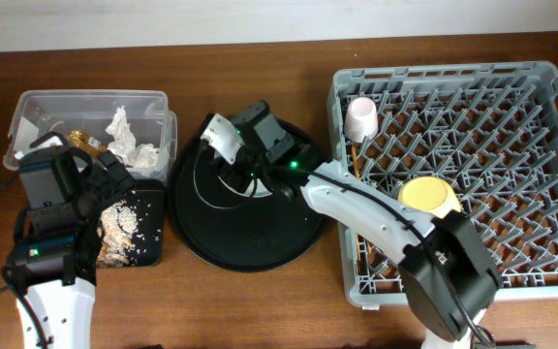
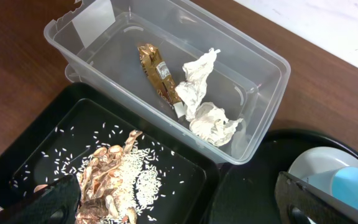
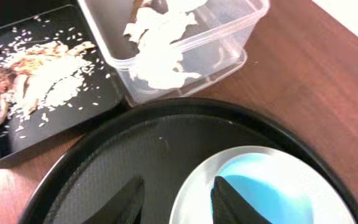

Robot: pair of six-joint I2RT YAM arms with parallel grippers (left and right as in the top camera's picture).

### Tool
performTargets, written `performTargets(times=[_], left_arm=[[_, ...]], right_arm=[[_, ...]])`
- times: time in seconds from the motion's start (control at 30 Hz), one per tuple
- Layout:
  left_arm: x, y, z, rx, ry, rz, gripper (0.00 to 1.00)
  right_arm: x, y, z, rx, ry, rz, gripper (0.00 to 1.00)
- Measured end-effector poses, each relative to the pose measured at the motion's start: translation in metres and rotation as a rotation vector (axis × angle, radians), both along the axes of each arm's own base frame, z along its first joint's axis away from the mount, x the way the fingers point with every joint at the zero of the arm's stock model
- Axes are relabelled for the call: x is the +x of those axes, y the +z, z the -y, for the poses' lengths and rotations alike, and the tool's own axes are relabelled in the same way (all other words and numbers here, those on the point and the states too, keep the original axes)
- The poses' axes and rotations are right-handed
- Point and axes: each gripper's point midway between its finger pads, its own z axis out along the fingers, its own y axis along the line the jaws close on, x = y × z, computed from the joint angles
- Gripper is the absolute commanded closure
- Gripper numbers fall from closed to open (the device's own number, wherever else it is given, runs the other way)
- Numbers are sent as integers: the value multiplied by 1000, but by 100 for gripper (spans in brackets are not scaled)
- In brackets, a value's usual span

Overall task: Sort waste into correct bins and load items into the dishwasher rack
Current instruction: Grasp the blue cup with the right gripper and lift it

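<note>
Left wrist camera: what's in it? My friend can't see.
A clear tub holds a gold wrapper and crumpled paper. In front, a black tray holds food scraps; at right, a blue cup sits on a plate.

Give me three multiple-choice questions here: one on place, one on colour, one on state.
1. Seen from overhead, where in the dishwasher rack is the pink cup? A) top-left corner B) centre C) bottom-right corner
2. What colour is the bowl in the rack? A) green B) yellow C) red
3. The right tool is: A) shut B) out of view C) open
Answers: A, it stands by the rack's upper left rim; B, it shows plain yellow; C, its fingers stand apart over the plate's edge.
</note>
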Motion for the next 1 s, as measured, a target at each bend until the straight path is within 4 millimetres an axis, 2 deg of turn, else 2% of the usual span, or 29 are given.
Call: performTargets(times=[0.07,0.17,0.23,0.3,0.43,0.57,0.7,0.77,0.87,0.9,0.93,0.97,1.0], left_arm=[[0,0,0,0,0,0,1],[0,0,0,0,0,0,1],[0,0,0,0,0,0,1],[0,0,0,0,0,0,1],[0,0,0,0,0,0,1],[0,0,0,0,0,0,1],[-2,-2,0,-2,0,-12,1],[-2,-2,0,-2,0,-14,1],[-3,-3,1,-3,0,-15,1],[-3,-3,1,-3,0,-16,1],[-3,-3,1,-3,0,-16,1],[-3,-3,0,-3,0,-15,1],[-3,-3,0,-3,0,-15,0]], right_arm=[[4,-7,4,-26,-25,2,64],[6,-45,9,-99,-46,-48,65],[5,-60,11,-125,-52,-69,67],[4,-64,15,-145,-59,-80,72],[7,-70,25,-197,-93,-69,90],[9,-70,27,-208,-99,-58,96],[10,-68,27,-208,-101,-53,96],[6,-52,28,-187,-97,-48,96],[-12,3,45,-145,-122,-61,96],[-19,34,65,-117,-154,-73,96],[-22,53,81,-90,-176,-82,96],[-24,65,96,-70,-192,-105,96],[-23,80,125,-33,-238,-146,96]])
